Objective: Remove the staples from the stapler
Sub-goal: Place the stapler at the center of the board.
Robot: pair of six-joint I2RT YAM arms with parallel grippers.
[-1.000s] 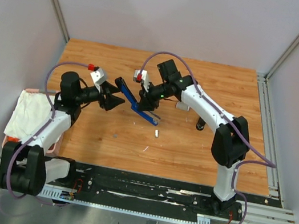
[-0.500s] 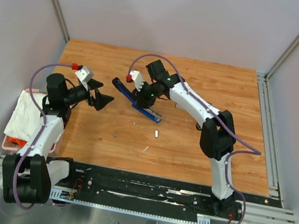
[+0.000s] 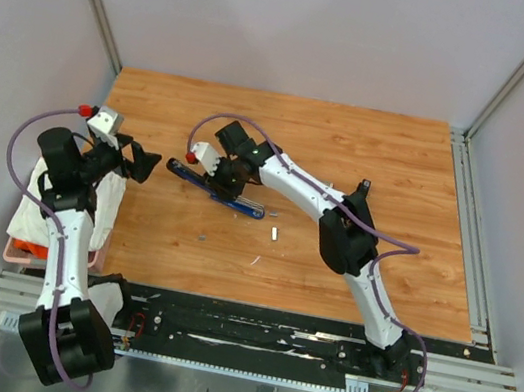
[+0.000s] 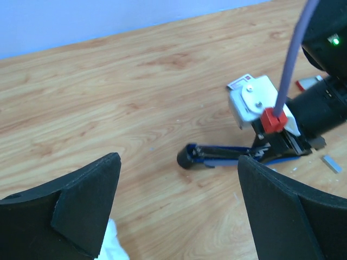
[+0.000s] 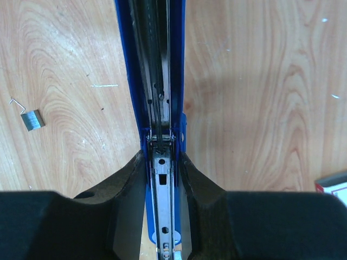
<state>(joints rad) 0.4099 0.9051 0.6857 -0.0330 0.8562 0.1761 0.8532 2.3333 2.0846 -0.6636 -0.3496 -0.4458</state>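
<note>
The left arm has swung back to its own side, the left gripper (image 3: 144, 165) spread wide and empty. The outstretched right arm has carried the one blue stapler (image 5: 156, 65) leftward, the right gripper (image 5: 162, 158) pinching its opened channel. Several short silvery strips and pieces lie on the wooden tabletop (image 3: 400, 160) around that gripper.

Left arm folded upright, left gripper (image 3: 143, 165) spread wide, right arm stretched leftward, right gripper (image 3: 227, 181) pinching the stapler (image 3: 241, 204).

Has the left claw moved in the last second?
Yes. The left claw drew back leftward, away from the blue stapler, toward the white cloth.
</note>
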